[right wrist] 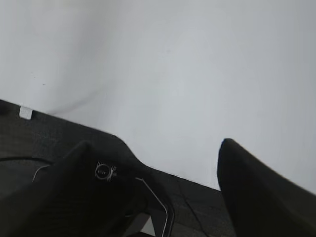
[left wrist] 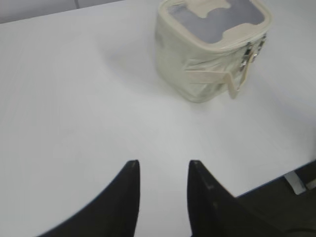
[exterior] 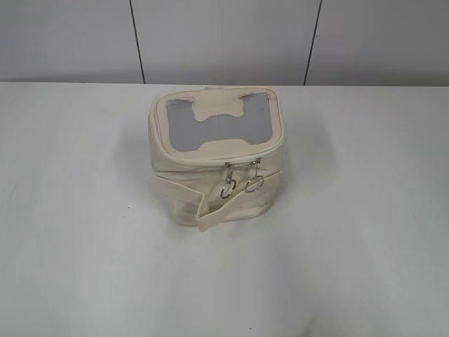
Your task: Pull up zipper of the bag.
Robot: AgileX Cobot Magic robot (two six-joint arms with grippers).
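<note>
The cream-beige bag (exterior: pixel 217 151) stands on the white table, its grey mesh top with the cream patch facing up. The zipper (exterior: pixel 210 160) runs round the top rim; its two silver sliders with ring pulls (exterior: pixel 240 184) hang side by side at the front. The bag also shows in the left wrist view (left wrist: pixel 207 49), far ahead and to the right of my left gripper (left wrist: pixel 162 164), which is open and empty above bare table. My right gripper (right wrist: pixel 158 148) is open and empty over the table's near edge; the bag is out of its view. Neither arm shows in the exterior view.
The white table (exterior: pixel 84 210) spreads round the bag on all sides. A cream strap sticks out in a bend at the bag's front. A grey panelled wall (exterior: pixel 224 35) stands behind. The table edge and dark floor show in the right wrist view (right wrist: pixel 59 133).
</note>
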